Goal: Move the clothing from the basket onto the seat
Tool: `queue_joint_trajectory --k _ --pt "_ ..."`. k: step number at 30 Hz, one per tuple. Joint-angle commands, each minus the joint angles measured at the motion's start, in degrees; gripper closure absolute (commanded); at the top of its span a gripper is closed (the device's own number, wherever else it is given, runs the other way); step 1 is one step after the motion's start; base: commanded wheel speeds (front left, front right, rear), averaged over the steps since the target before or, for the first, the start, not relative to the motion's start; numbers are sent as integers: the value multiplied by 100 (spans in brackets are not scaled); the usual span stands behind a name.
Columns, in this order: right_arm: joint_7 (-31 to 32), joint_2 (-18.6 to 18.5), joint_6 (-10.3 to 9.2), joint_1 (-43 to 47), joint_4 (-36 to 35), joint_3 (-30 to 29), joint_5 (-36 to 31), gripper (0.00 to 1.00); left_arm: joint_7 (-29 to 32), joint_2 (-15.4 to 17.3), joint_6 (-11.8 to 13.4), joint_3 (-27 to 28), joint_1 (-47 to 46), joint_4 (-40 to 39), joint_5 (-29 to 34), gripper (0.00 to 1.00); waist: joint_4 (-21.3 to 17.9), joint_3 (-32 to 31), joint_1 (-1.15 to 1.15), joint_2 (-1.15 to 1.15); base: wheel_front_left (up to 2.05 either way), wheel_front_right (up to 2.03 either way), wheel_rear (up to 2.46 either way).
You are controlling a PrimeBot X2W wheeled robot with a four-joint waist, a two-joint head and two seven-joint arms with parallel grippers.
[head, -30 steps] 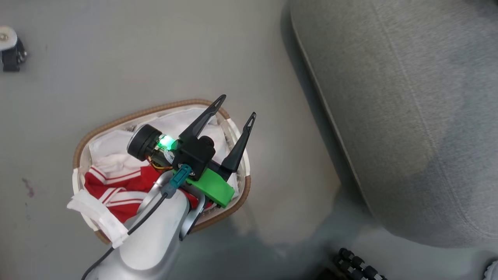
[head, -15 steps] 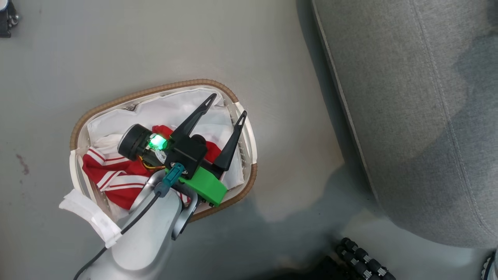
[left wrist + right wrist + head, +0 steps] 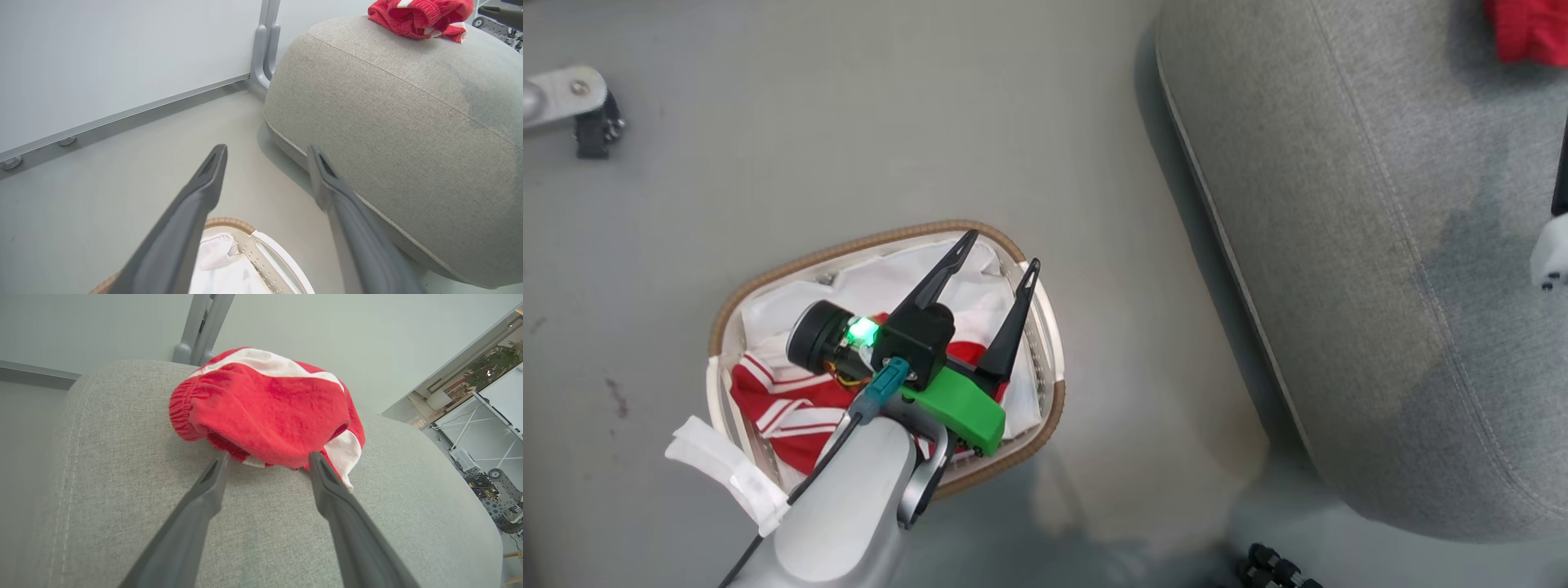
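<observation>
Two pieces of red clothing show where the job stands. One red garment (image 3: 269,412) with white stripe trim lies bunched on top of the grey seat (image 3: 1339,245), near its far end. A second striped red garment (image 3: 784,404) is crumpled in the bottom of the oval basket (image 3: 866,239), which stands on the floor (image 3: 849,122) just beside the seat, so the task looks roughly half done. The left gripper (image 3: 1001,251) hangs over the basket with its two dark fingers spread wide and nothing between them. In the head view its fingertips lie over the white cloth liner (image 3: 882,282) and the far brown rim rather than over the red fabric, which sits nearer the robot and partly under the wrist. The left wrist view looks past the rim toward the floor and the seat's flank, which suggests the hand is pitched forward and not yet aimed at the cloth. It would probably need to tip down and draw back before closing. The right gripper (image 3: 267,457) rests low over the seat, fingers parted and gripping nothing, with its tips at the near hem of the garment lying there. Whether they touch the fabric cannot be told. That pose fits a hand that has set its load down, though this is a judgement. The liner is loose and white, so a careless pinch could lift it along with the jersey.
</observation>
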Motion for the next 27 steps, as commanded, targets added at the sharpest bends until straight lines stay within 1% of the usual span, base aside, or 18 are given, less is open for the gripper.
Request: queue_joint_trajectory --k 1,7,14,16,18,20,27 --pt "-13 -71 -8 162 -23 27 34 0 -27 -36 3 44 116 31 -91 0 159 -514 0 0 0 0 0" --pt "-12 -176 -8 477 -108 284 124 0 -28 -184 12 436 478 -26 -285 0 421 -1234 0 0 0 0 0" --pt "-12 -50 -8 549 -196 492 269 0 -28 -309 43 918 995 -113 -352 0 824 -1968 0 0 0 0 0" --pt "-12 34 -8 569 -226 569 319 0 -27 -350 57 1099 1149 -127 -389 0 929 -2153 0 0 0 0 0" --pt "-12 193 -8 663 -256 707 368 0 -21 -376 81 1286 1329 -122 -356 0 1034 -2340 0 0 0 0 0" --pt "-12 349 -8 764 -293 840 413 0 -22 -380 127 1470 1487 -111 -304 0 1106 -2473 0 0 0 0 0" --pt "-12 866 -8 1309 -513 1219 638 0 -21 -404 161 2151 2030 -125 -243 0 1303 -2836 0 0 0 0 0"
